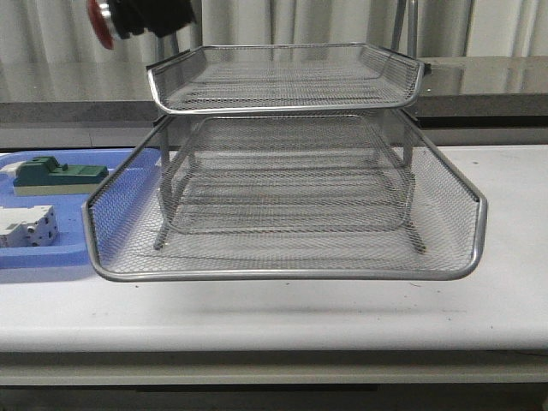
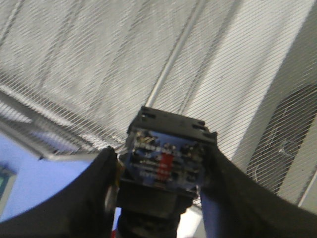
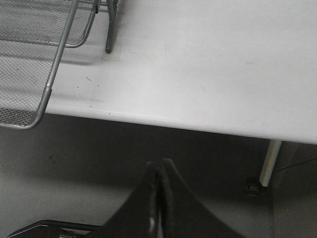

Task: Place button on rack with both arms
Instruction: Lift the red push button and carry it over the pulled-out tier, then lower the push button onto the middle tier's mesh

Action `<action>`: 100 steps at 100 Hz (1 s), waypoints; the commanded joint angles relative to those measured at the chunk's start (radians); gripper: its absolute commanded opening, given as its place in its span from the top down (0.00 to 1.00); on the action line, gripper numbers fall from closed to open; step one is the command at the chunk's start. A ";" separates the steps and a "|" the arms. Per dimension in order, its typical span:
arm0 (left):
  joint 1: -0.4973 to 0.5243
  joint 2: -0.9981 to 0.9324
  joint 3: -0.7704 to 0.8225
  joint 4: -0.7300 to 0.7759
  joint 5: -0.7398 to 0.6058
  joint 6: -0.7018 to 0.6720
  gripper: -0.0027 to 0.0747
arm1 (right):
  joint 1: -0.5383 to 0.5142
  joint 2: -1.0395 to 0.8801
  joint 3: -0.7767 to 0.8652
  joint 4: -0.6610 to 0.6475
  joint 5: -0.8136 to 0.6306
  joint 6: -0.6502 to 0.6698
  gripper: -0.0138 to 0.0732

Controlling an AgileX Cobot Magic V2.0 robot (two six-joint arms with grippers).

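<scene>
You see the left gripper (image 2: 161,173) pinching the button (image 1: 104,19) at upper left, above the rack (image 1: 282,163); the right gripper (image 3: 159,198) is pressed together.

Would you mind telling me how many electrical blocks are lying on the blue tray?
2: a green-and-beige block at the back, a white block in front. The blue tray runs off-frame, so more may be hidden.

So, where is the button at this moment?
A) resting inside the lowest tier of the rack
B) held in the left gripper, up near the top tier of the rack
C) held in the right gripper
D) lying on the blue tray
B: the left gripper is shut on the button, whose red cap shows high beside the rack's top tier in the front view.
</scene>
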 commanded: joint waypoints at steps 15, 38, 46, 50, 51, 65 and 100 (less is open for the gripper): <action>-0.101 0.013 -0.022 -0.108 0.024 -0.010 0.99 | -0.005 0.001 -0.033 -0.011 -0.054 -0.002 0.92; -0.166 0.098 -0.022 -0.135 -0.002 -0.010 0.99 | -0.005 0.001 -0.033 -0.011 -0.054 -0.002 0.92; -0.168 0.124 -0.022 -0.172 -0.013 -0.010 0.99 | -0.005 0.001 -0.033 -0.011 -0.054 -0.002 0.92; -0.168 0.132 -0.022 -0.191 -0.013 -0.010 0.99 | -0.005 0.001 -0.033 -0.011 -0.054 -0.002 0.92; -0.168 0.138 -0.022 -0.193 -0.013 -0.010 0.99 | -0.005 0.001 -0.033 -0.011 -0.054 -0.002 0.92; -0.168 0.161 -0.022 -0.193 -0.013 -0.008 0.99 | -0.005 0.001 -0.033 -0.011 -0.054 -0.002 0.92; -0.168 0.171 -0.022 -0.175 0.017 -0.002 0.86 | -0.005 0.001 -0.033 -0.011 -0.054 -0.002 0.92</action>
